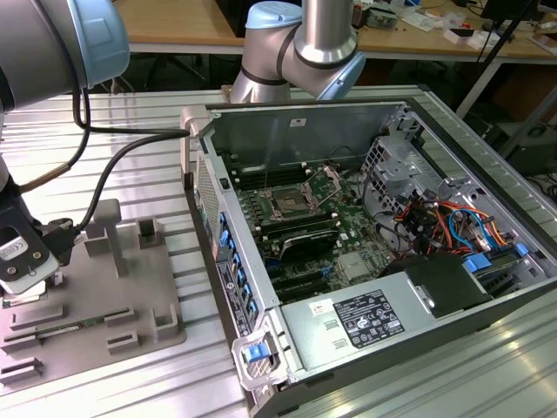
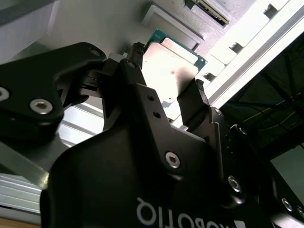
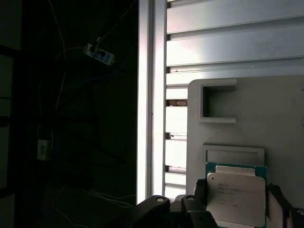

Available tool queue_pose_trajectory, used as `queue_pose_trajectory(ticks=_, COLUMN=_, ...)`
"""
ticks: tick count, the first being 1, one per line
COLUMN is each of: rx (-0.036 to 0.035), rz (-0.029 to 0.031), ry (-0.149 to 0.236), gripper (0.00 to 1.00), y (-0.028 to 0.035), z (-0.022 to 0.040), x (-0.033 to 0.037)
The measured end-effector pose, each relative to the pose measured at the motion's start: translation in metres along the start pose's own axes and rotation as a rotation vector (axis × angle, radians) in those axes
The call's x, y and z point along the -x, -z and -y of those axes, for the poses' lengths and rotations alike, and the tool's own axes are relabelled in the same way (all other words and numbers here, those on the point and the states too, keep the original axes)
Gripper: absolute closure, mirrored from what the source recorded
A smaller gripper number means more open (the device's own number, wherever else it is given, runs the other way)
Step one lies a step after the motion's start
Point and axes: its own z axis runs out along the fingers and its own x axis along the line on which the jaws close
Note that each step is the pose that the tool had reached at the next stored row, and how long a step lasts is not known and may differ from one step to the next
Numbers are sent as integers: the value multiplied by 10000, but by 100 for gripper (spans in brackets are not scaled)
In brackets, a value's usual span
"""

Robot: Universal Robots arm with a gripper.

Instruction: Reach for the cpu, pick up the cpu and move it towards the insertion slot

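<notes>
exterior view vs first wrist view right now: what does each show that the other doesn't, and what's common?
Exterior view: the open computer case with the insertion slot on its motherboard. First wrist view: the cpu, metal face up, held in the gripper over the grey tray close to the camera. Both: that tray and the slatted aluminium table under it.

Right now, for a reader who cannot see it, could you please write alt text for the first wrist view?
The silvery square cpu is held over the grey tray by the black gripper. Past the tray are pale aluminium table slats, and beyond the table's edge the room is dark.
</notes>
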Motion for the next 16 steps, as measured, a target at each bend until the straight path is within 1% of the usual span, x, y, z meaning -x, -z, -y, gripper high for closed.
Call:
queue_pose_trajectory(ticks=7, rx=0, rz=1, ry=0, gripper=45, y=16, z=2, x=0)
queue_pose_trajectory(ticks=8, rx=0, rz=0, ry=0, gripper=45, y=25, z=3, x=-1)
queue_pose_trajectory(ticks=16, rx=0, rz=0, ry=1, gripper=45, y=27, z=4, x=5)
